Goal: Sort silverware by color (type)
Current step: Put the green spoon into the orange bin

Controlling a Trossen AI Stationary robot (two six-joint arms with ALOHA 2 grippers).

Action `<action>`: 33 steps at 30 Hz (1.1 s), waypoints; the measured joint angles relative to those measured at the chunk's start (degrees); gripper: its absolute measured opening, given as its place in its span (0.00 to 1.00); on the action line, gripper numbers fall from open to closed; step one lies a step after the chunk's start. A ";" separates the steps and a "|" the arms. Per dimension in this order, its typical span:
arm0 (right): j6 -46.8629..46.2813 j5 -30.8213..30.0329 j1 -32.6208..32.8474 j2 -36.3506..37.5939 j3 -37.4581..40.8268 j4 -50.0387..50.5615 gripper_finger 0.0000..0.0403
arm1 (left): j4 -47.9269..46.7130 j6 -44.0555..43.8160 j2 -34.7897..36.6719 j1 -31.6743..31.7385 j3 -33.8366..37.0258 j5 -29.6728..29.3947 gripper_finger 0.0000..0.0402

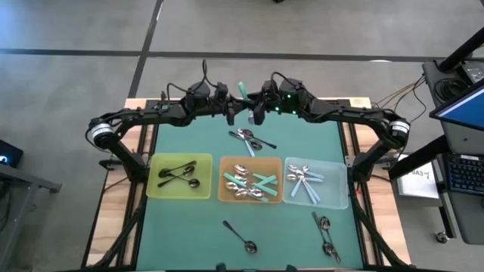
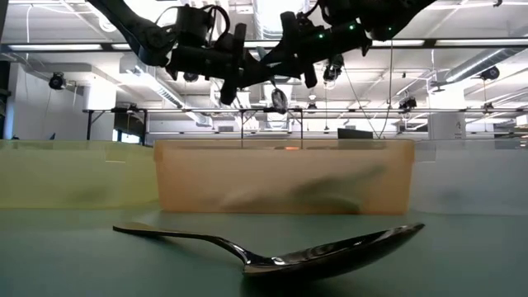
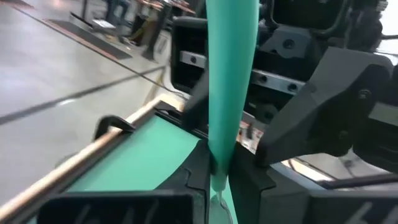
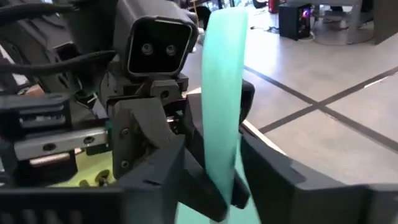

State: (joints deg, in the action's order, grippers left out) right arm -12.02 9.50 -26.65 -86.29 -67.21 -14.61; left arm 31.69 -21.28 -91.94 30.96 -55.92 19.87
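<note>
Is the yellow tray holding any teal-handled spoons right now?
No. In the high view the yellow tray holds only black-handled spoons; the teal-handled spoons lie in the orange tray.

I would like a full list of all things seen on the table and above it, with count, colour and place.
yellow tray: one, left, black-handled spoons inside
orange tray: one, middle, teal-handled spoons inside
clear tray: one, right, pale blue-handled spoons inside
loose spoons: several, mostly black bowls, on the green mat behind and before the trays
teal spoon: one, held in air, far edge
left tool, right tool: dark, left shut on its handle, right opening
</note>
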 joint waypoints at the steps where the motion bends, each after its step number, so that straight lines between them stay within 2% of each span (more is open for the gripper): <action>1: -0.01 0.01 0.00 0.27 -0.02 0.88 0.42 | -0.32 -0.44 0.04 0.00 0.00 0.89 0.04; 4: -0.01 -0.05 -0.02 1.43 -0.03 4.76 0.50 | -2.86 -0.72 0.14 -0.12 0.00 4.45 0.04; 7: -0.01 -0.09 -0.07 3.50 -0.01 9.49 0.54 | -7.57 -0.69 0.17 -0.70 0.00 9.32 0.04; 14: -2.02 -1.40 -0.11 9.94 -0.01 21.98 0.56 | -20.17 3.62 0.17 -2.46 0.03 23.77 0.04; 19: -6.63 -6.69 -0.07 14.13 -0.01 29.45 0.56 | -25.01 6.32 0.19 -3.75 0.04 30.31 0.04; 22: -8.13 -8.11 -0.11 15.30 -0.01 32.70 0.56 | -29.01 8.29 0.19 -5.12 -0.18 31.95 0.04; 29: -8.51 -8.13 -0.10 15.33 0.01 35.84 0.56 | -38.18 14.81 -0.10 -8.21 -2.62 31.63 0.04; 33: -8.49 -8.14 -0.09 14.20 0.01 35.80 0.56 | -39.99 14.86 -0.98 -9.18 -3.68 29.37 0.04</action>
State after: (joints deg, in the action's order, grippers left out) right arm -20.51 1.37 -26.74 -72.09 -67.20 21.19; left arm -8.31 -6.42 -92.92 21.78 -59.60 49.24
